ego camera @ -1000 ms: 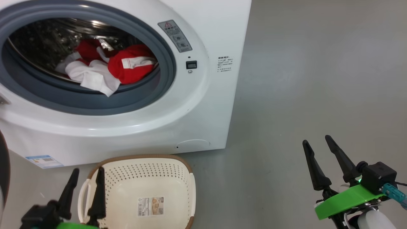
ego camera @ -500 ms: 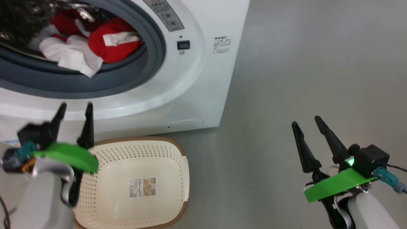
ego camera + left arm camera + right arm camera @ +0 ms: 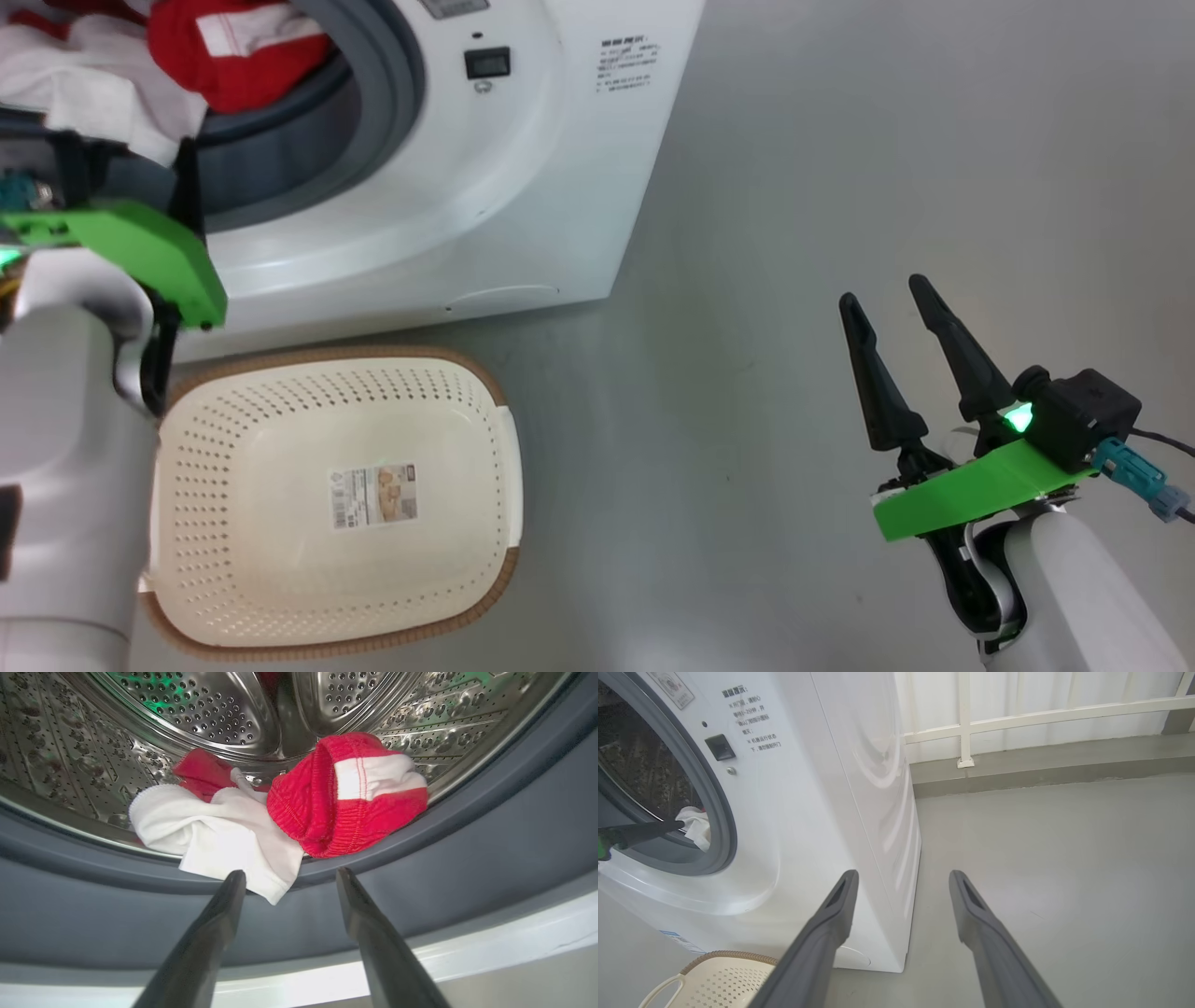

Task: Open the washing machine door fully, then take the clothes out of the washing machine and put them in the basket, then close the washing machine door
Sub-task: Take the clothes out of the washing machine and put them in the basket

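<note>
The left gripper [image 3: 290, 872] hangs at the round mouth of the washing machine [image 3: 523, 187]. Its two dark fingers are spread apart with nothing between them. Just ahead of its fingertips the clothes [image 3: 261, 826] lie on the lower lip of the perforated steel drum [image 3: 210, 709]. A white garment [image 3: 219, 830] sits ahead of the left finger, and one corner of it droops over the grey rubber ring [image 3: 467, 858] nearly into the gap between the tips. Whether a tip touches the cloth cannot be told. A red garment [image 3: 317, 816] with a white label patch [image 3: 373, 777] lies a little farther in, ahead of the other finger.

Below this gripper, the cream basket [image 3: 327, 644] stands on the floor [image 3: 840, 140] just in front of the machine, a paper sticker [image 3: 372, 497] showing on its bottom.

The right gripper [image 3: 883, 289] is well apart from the machine's right side, over the grey floor. Its fingers are likewise spread and empty, and the machine's corner is ahead and to its left.
</note>
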You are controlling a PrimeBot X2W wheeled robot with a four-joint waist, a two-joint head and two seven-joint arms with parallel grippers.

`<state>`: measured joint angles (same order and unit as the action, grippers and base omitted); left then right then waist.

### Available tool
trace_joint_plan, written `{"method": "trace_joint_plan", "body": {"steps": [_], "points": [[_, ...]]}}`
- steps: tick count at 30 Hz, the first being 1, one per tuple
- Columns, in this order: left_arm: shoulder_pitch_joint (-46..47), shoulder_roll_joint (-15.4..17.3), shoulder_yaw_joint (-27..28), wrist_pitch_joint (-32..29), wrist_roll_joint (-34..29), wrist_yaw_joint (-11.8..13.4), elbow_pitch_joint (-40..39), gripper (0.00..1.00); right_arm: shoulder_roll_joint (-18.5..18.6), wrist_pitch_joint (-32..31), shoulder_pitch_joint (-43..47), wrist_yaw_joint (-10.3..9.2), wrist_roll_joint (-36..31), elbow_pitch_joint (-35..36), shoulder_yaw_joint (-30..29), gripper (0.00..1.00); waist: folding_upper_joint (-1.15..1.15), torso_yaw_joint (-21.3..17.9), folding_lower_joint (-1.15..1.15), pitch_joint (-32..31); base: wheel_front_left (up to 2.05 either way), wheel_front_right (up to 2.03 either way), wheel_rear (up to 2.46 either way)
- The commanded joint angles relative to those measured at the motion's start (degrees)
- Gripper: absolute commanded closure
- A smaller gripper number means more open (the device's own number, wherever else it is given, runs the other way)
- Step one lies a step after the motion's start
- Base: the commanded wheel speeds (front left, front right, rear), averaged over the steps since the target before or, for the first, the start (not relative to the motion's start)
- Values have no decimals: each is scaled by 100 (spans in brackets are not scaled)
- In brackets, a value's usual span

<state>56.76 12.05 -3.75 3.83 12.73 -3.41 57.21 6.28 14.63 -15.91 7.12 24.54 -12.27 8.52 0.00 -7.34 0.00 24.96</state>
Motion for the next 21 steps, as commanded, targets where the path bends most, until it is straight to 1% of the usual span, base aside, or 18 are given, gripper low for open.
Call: {"method": "trace_joint_plan", "body": {"steps": [1, 11, 19, 21], "points": [[174, 318, 85, -13, -71, 72, -22, 0, -20, 37, -77, 36, -22, 143, 149, 0, 0, -77, 0, 172, 0, 0, 0], [1139, 526, -242, -208, -382, 317, 900, 0, -75, 37, -358, 36, -20, 144, 254, 0, 0, -194, 0, 510, 0, 0, 0], [1608, 719, -474, -252, -579, 497, 1329, 0, -141, 37, -503, 36, 6, 145, 384, 0, 0, -354, 0, 738, 0, 0, 0], [1672, 755, -515, -263, -598, 498, 1390, 0, -161, 37, -521, 36, 15, 143, 411, 0, 0, -394, 0, 776, 0, 0, 0]]}}
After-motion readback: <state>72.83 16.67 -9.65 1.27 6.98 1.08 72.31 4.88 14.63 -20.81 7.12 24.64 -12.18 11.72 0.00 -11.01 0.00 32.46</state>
